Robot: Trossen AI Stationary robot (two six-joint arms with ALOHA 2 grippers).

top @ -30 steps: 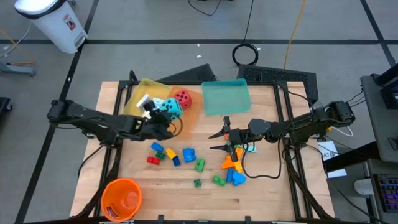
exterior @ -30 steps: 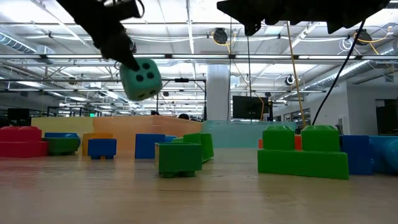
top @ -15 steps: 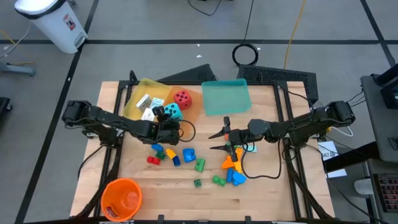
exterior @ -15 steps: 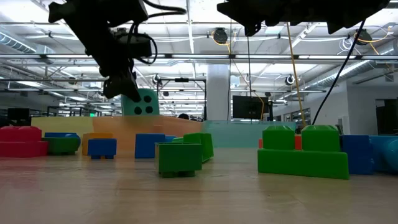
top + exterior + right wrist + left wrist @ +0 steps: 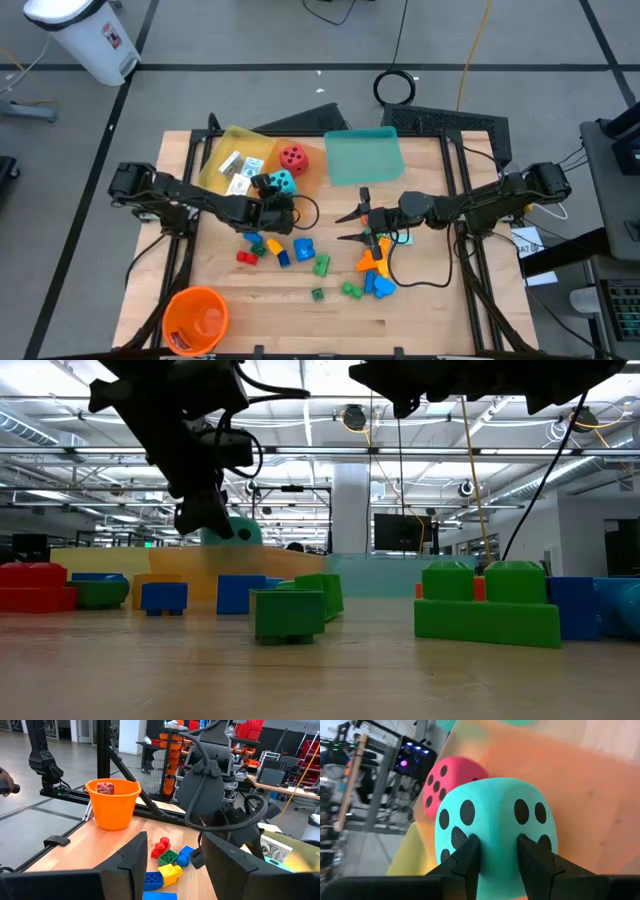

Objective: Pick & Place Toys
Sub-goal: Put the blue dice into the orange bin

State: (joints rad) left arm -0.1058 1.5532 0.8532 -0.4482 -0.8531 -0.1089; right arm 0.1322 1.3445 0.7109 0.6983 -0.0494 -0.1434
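My left gripper [image 5: 272, 190] is shut on the cyan die [image 5: 490, 815] over the translucent orange tray [image 5: 310, 180]. The red die [image 5: 293, 157] lies on that tray just beyond it. White picture cards [image 5: 240, 165] lie in the yellow tray [image 5: 225, 145]. Loose bricks [image 5: 303, 247] in several colours are scattered on the table's near half. My right gripper [image 5: 348, 226] hangs open and level above the orange and blue bricks [image 5: 375, 272], with nothing between its fingers [image 5: 135, 865]. My left gripper pinches the cyan die between its two fingers across one edge [image 5: 495, 852], one finger [image 5: 467, 857] on each of two neighbouring dotted faces. It comes slanting down from the table's left. In the low view the tray wall hides the die's underside [image 5: 235, 532], so I cannot tell whether it rests on the tray.
A teal tray [image 5: 365, 155] lies at the far middle, right of the orange one. An orange bucket [image 5: 195, 318] stands at the near left corner with something red inside [image 5: 106, 787]. Bare wood lies along the near edge, right of the bucket.
My left gripper has gone down toward the orange tray and a little toward the table's right edge, still shut on the cyan die. The die has sunk from well above the trays to behind the tray wall in the low view.
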